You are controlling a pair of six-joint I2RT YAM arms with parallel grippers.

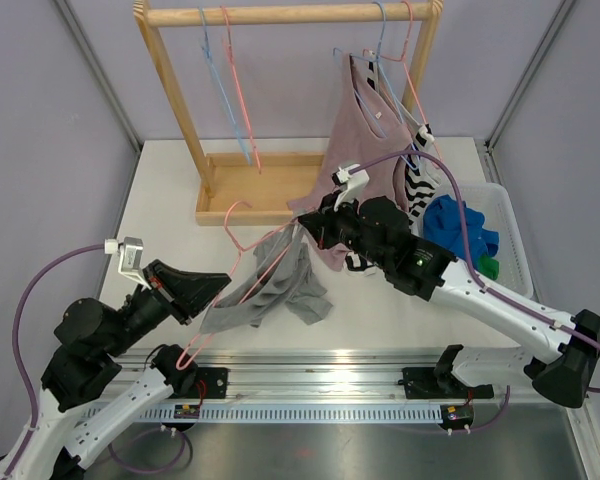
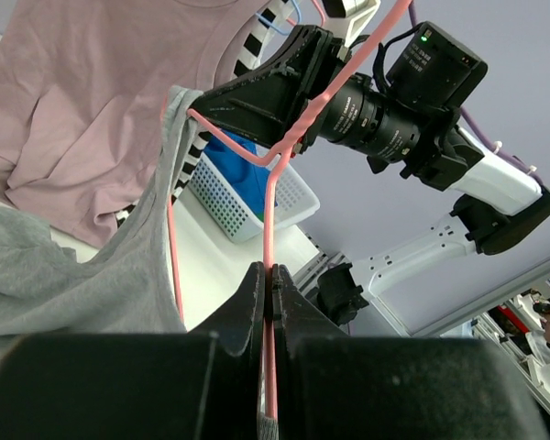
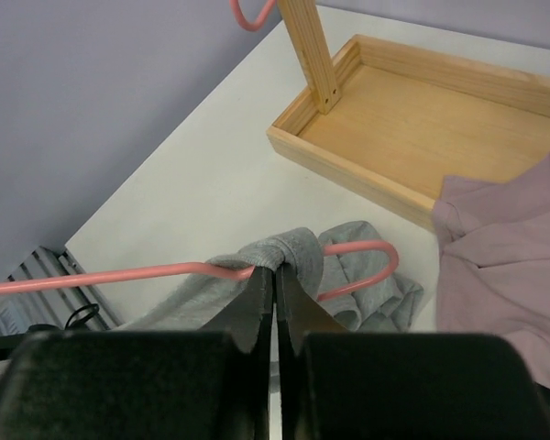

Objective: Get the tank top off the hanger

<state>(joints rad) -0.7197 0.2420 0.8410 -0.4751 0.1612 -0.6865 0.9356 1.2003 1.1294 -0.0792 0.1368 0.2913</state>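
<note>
Tank top (image 1: 275, 288), the grey one, is lying mostly crumpled on the white bench (image 1: 180, 190) in front of the wooden rack (image 1: 280, 14), roughly between the two arms. It's not off yet: one strap is looped over the pink hanger (image 2: 268, 220), and that hanger is tilted across the bench with its hook end up near the rack's tray base (image 3: 440, 128) and its other end down toward the left arm.

Left gripper (image 2: 270, 280) is clamped tight on the pink wire; the wrist view shows the fingers pinched together with the wire running straight up out from between them. Right gripper (image 3: 275, 275) is closed too, tips pinched on the bunched grey strap right where it wraps over the hanger, at the shoulder end. From the left wrist camera you can see the right fingers (image 2: 257, 96) meeting that strap at the hanger's shoulder, with grey fabric draping down to the bench from there.

Other stuff around: a mauve t-shirt (image 1: 360, 140) hangs on the rack's right side, its hem right behind the right gripper, with a black-and-white striped garment (image 1: 418, 185) next to it. A white basket (image 1: 515, 250) at the right edge of the bench holds a blue cloth (image 1: 455, 225). A couple of bare blue and pink hangers dangle on the left part of the rail
</note>
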